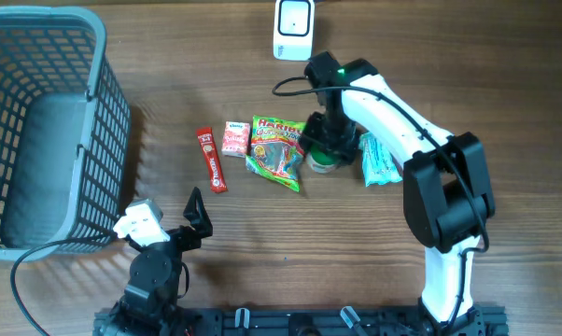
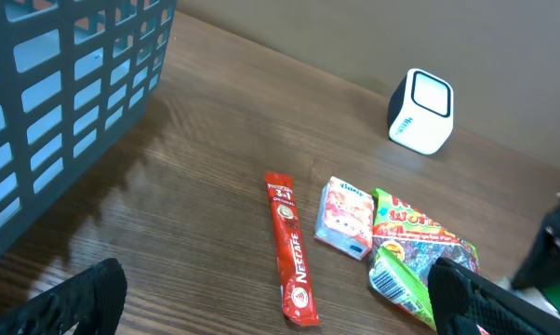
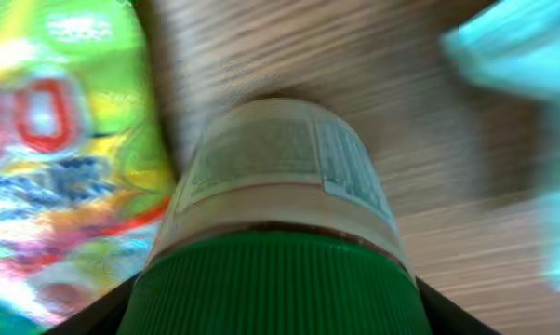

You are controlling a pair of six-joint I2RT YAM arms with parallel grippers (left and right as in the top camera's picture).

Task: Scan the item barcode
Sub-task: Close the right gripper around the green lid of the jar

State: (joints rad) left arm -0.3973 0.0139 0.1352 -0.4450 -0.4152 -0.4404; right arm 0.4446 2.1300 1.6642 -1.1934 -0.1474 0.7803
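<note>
From overhead: grey basket (image 1: 104, 56) in the far left corner of the bench (image 1: 290, 243); white scanner (image 1: 293, 28) at the middle of the far edge. Mid-bench, in a row from left to right: red stick sachet (image 1: 211, 160), small pink packet (image 1: 235, 138), Haribo bag (image 1: 278, 151), green-lidded jar (image 1: 322, 164), teal packet (image 1: 378, 161). Right gripper (image 1: 326, 140) down over the jar, covering most of it; only a sliver of green showing just beside the bag. Left gripper (image 1: 197, 217) close to the near edge, left of middle, fingers spread.

From the left wrist: basket (image 2: 66, 84) wall at upper left, scanner (image 2: 420, 112) upright toward the far edge. Red stick sachet (image 2: 289, 247) lying apart; pink packet (image 2: 345, 216) touching the Haribo bag (image 2: 415, 247). Left gripper (image 2: 275, 312) wide apart, one dark fingertip in each lower corner.

From the right wrist: jar (image 3: 280, 177) filling the middle, green lid nearest, pale label beyond. Haribo bag (image 3: 57, 140) blurred at left, teal packet (image 3: 513, 65) blurred at upper right. Right gripper (image 3: 275, 316) around the lid, dark fingers (image 3: 85, 321) flanking it at both lower corners. Contact unclear: cannot tell whether clamped or merely around.
</note>
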